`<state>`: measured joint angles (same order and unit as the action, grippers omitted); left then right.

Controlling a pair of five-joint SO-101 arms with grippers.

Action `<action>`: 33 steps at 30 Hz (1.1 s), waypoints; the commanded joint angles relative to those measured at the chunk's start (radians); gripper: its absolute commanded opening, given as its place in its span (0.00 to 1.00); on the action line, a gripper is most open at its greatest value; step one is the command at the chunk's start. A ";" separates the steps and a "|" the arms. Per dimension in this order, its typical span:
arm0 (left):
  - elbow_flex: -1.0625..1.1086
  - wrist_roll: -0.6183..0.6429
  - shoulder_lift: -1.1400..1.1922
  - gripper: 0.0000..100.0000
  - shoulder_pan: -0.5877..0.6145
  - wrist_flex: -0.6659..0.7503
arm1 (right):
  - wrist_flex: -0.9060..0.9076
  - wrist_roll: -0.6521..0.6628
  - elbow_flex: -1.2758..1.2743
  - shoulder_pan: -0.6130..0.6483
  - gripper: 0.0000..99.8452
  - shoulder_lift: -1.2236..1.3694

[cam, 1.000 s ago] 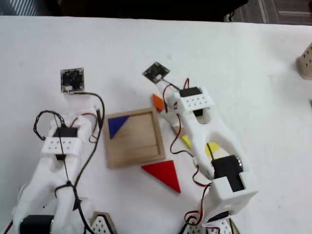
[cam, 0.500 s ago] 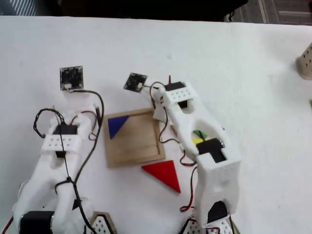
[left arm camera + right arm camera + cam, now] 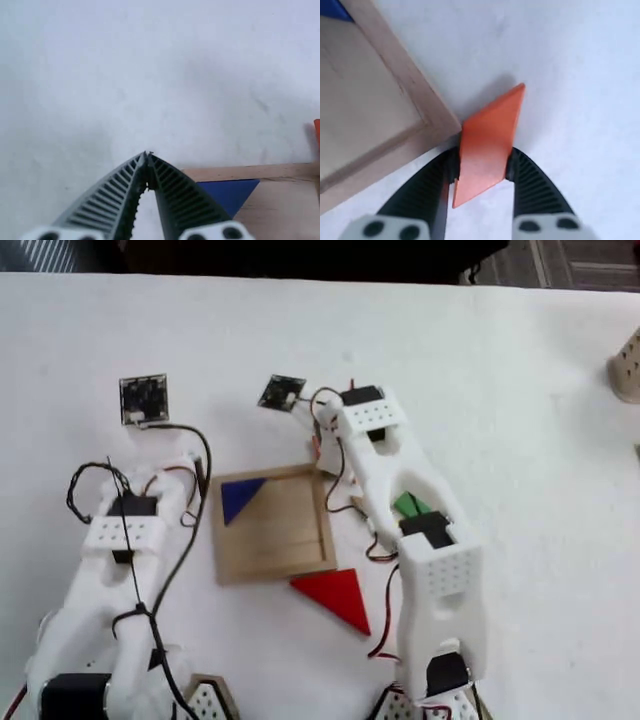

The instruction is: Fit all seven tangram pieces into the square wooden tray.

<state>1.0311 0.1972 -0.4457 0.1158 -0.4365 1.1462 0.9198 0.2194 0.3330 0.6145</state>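
Observation:
The square wooden tray (image 3: 228, 570) lies between the two arms, with a blue triangle (image 3: 239, 497) in its far left corner. My right gripper (image 3: 481, 157) is shut on an orange parallelogram (image 3: 490, 135), held tilted just outside the tray's far right corner (image 3: 445, 125). My left gripper (image 3: 147, 156) is shut and empty, its tips beside the tray's far left corner, close to the blue triangle (image 3: 227, 192). A red triangle (image 3: 336, 597) lies on the table in front of the tray. A green piece (image 3: 408, 505) peeks out from under the right arm (image 3: 365, 420).
The right arm stretches along the tray's right side and covers the table there. Loose wires hang by both wrists. A beige perforated object (image 3: 627, 365) stands at the far right edge. Open white table lies beyond the tray.
The right arm has swung left toward the tray's far right corner and now covers the yellow piece; the green piece has come into sight. The left arm has stayed put.

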 commanded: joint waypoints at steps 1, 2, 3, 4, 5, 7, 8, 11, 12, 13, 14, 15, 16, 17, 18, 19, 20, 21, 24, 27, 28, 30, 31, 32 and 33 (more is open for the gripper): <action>-0.044 -0.008 -0.001 0.03 0.015 0.028 | 0.093 -0.106 0.066 -0.030 0.02 -0.021; -0.044 -0.008 -0.001 0.03 0.015 0.028 | 0.122 -0.146 0.080 -0.030 0.02 -0.038; -0.046 -0.008 -0.001 0.03 0.015 0.028 | 0.150 -0.183 0.087 -0.028 0.02 -0.058; -0.046 -0.008 -0.001 0.03 0.015 0.028 | 0.173 -0.213 0.086 -0.025 0.02 -0.082; -0.048 -0.008 -0.001 0.03 0.015 0.028 | 0.186 -0.244 0.078 -0.022 0.02 -0.108; -0.048 -0.008 -0.001 0.03 0.015 0.028 | 0.200 -0.287 0.044 -0.010 0.02 -0.163; -0.048 -0.008 -0.001 0.03 0.015 0.028 | 0.200 -0.302 0.015 -0.002 0.02 -0.196; -0.049 -0.008 0.001 0.03 0.015 0.028 | 0.182 -0.348 -0.097 0.027 0.02 -0.300; -0.049 -0.008 0.001 0.03 0.015 0.029 | 0.171 -0.374 -0.135 0.038 0.02 -0.338; -0.049 -0.008 0.001 0.03 0.015 0.029 | 0.162 -0.402 -0.180 0.045 0.02 -0.380; -0.049 -0.009 0.001 0.03 0.015 0.029 | 0.145 -0.423 -0.230 0.061 0.02 -0.418; -0.049 -0.009 0.001 0.03 0.015 0.029 | 0.122 -0.442 -0.282 0.081 0.02 -0.456; -0.046 -0.009 0.001 0.03 0.015 0.038 | 0.094 -0.456 -0.339 0.102 0.02 -0.493; -0.041 -0.009 0.001 0.03 0.015 0.055 | 0.058 -0.466 -0.391 0.120 0.02 -0.530; -0.041 -0.009 0.002 0.03 0.015 0.063 | 0.019 -0.477 -0.439 0.131 0.02 -0.565; -0.041 -0.009 0.005 0.03 0.015 0.066 | -0.016 -0.491 -0.480 0.139 0.02 -0.601; -0.041 -0.009 0.018 0.03 0.015 0.071 | -0.045 -0.502 -0.522 0.142 0.02 -0.634; -0.049 -0.009 0.036 0.03 0.015 0.071 | -0.070 -0.505 -0.555 0.151 0.02 -0.659; -0.089 -0.009 0.088 0.03 0.018 0.068 | -0.145 -0.480 -0.658 0.216 0.02 -0.704; -0.124 -0.008 0.131 0.03 0.042 0.064 | -0.231 -0.374 -0.736 0.280 0.02 -0.705; -0.130 -0.008 0.139 0.03 0.048 0.063 | -0.260 -0.347 -0.760 0.291 0.02 -0.705; -0.135 -0.008 0.147 0.03 0.051 0.063 | -0.294 -0.296 -0.792 0.308 0.02 -0.705; -0.135 -0.008 0.147 0.03 0.051 0.063 | -0.302 -0.279 -0.799 0.318 0.04 -0.705; -0.135 -0.008 0.147 0.03 0.051 0.063 | -0.303 -0.270 -0.802 0.323 0.07 -0.705; -0.135 -0.008 0.147 0.03 0.051 0.063 | -0.305 -0.269 -0.802 0.326 0.10 -0.705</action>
<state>0.9559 0.1972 -0.2954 0.1542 -0.3905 0.8684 0.6145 -0.5877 0.6352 -0.0376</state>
